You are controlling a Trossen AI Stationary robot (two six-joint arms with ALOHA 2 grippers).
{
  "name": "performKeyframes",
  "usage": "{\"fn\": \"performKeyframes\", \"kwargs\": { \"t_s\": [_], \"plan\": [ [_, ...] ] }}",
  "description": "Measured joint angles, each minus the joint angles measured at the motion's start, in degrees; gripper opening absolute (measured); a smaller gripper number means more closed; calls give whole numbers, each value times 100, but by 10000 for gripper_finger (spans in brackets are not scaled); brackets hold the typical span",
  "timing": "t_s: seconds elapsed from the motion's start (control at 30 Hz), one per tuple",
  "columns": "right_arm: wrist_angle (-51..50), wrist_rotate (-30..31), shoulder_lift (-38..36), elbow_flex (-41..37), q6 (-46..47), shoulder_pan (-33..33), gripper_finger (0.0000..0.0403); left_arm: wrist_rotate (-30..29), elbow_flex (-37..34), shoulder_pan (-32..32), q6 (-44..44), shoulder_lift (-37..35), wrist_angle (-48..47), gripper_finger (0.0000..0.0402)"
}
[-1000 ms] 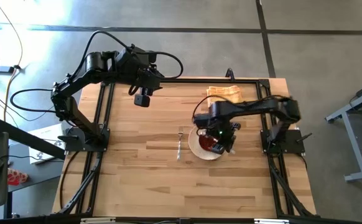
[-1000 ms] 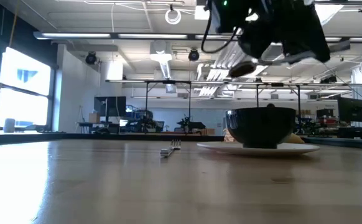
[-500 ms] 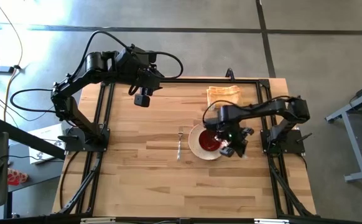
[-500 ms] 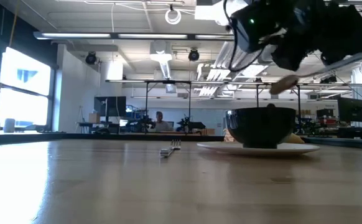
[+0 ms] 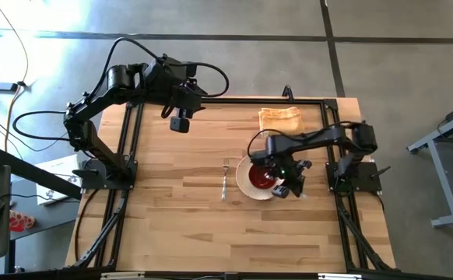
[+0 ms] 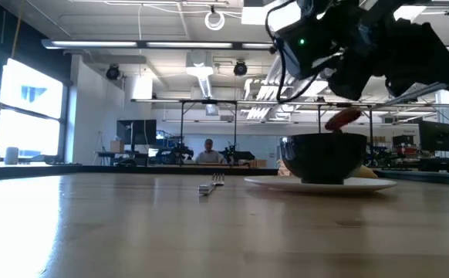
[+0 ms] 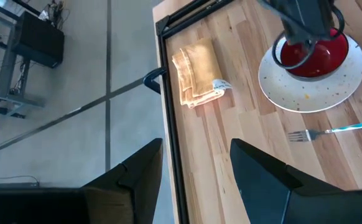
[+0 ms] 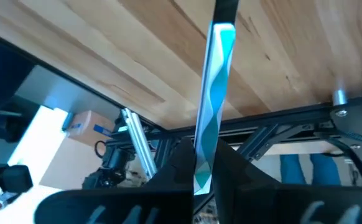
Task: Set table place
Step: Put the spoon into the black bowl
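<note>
Right gripper (image 5: 293, 187) is over the right edge of the plate (image 5: 246, 187), just right of the red bowl (image 5: 262, 180). Its fingers are clamped on the spoon (image 8: 210, 118) — the right wrist view shows the handle pinched between the two dark fingers (image 8: 227, 163), reflecting teal and sticking out over the table (image 8: 280, 56) planks. In the low view the spoon's bowl end (image 6: 342, 119) hangs in the air just above the rim of the bowl (image 6: 323, 157), not touching it, with the right arm's wrist above it.

Bowl sits on the plate, roughly centred, upright. In the low view the plate (image 6: 379, 184) lies flat on the table (image 6: 170, 232) under the bowl. Plate is in the right half of the table (image 5: 180, 225), near the right arm's base.

Fork (image 5: 225, 179) lies flat on the wood just left of the plate, apart from it, tines pointing to the far edge. The left wrist view shows the fork (image 7: 330, 132) beside the speckled plate (image 7: 330, 93) with the red bowl (image 7: 315, 53) on it.

A folded tan cloth (image 5: 280, 117) lies at the far edge of the table, behind the plate, close to the black rail.

Left gripper (image 5: 180, 123) hangs high over the far-left part of the table, well apart from everything — fingers (image 7: 137, 171) spread apart, nothing between them.
</note>
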Motion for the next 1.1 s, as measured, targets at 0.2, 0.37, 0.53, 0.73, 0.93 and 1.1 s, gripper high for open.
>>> {"fn": "performKeyframes", "kwargs": {
  "t_s": [0.2, 0.37, 0.53, 0.73, 0.93, 1.1],
  "plan": [
    [-5, 54, 433, 0, -455, 4, 1, 0, 0, -2, 4, 0, -71, 177],
    [209, 112, 484, 3, -362, 4, 1, 0, 0, 0, 9, 0, -90, 177],
    [625, 111, 484, 3, -152, 2, 1, -1, 0, 0, 9, 0, -89, 177],
    [650, 104, 484, 3, -120, -6, 5, 0, 0, 0, 9, 0, -89, 177],
    [627, 97, 484, 3, -127, -17, 34, 0, 0, -2, 9, 0, -91, 177],
    [568, 96, 484, 87, -117, -17, 39, 0, 0, 0, 9, 0, -91, 177]
  ]
}}
